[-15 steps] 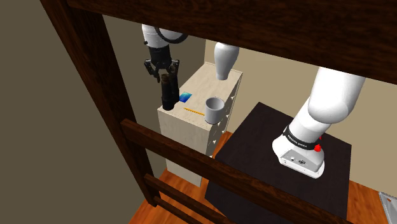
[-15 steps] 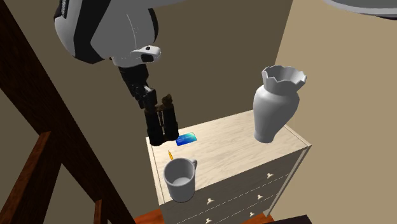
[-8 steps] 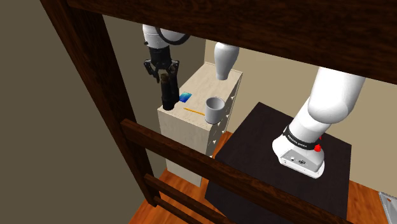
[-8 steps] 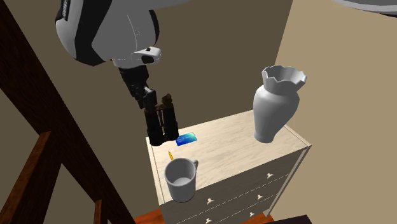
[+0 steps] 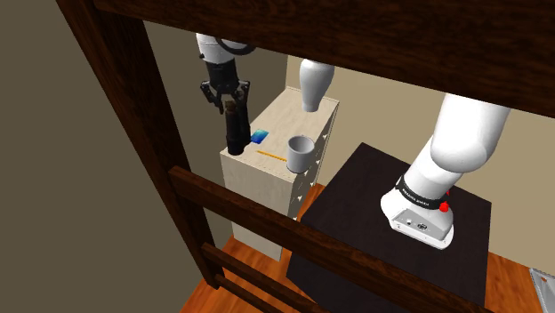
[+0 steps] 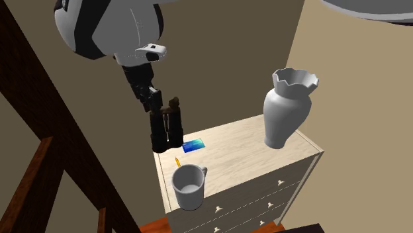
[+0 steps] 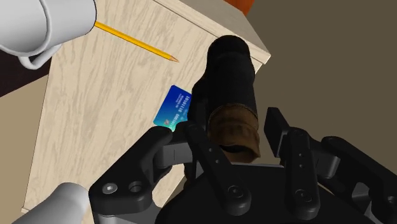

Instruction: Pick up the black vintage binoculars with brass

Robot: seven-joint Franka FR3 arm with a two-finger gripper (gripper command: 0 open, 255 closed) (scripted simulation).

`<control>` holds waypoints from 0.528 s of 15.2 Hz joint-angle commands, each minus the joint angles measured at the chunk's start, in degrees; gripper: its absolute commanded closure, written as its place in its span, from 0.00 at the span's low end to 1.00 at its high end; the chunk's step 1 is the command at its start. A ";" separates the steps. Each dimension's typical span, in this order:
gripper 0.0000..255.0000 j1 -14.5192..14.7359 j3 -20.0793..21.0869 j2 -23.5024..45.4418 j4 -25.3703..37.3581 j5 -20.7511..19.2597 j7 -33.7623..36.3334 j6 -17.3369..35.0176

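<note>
Fingers [image 7: 278, 127] narrow, clasping the binoculars [image 7: 230, 70] at their upper end, one finger on each side of the brown band. Binoculars are black with a brown, brassy section near the top. They stand upright and hang straight below the gripper [image 6: 157, 106] in the second exterior view's upper left. Their lower end is at the dresser [image 6: 251, 152] top's far left corner; cannot tell if it touches the wood or is just above. Blue card [image 6: 193, 145] lies just beside the binoculars, toward frame centre. Pencil [image 6: 177, 161] is below the card, and the mug [image 6: 188, 186] sits at the front edge. Vase [image 6: 284, 109] is well apart, at right.
</note>
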 commanded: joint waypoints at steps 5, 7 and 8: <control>1.00 -0.21 0.50 -1.96 3.29 1.03 -0.95 -3.63; 1.00 -0.23 0.61 -2.31 4.40 1.29 -1.20 -5.02; 1.00 -0.24 0.68 -2.46 4.98 1.40 -1.32 -5.73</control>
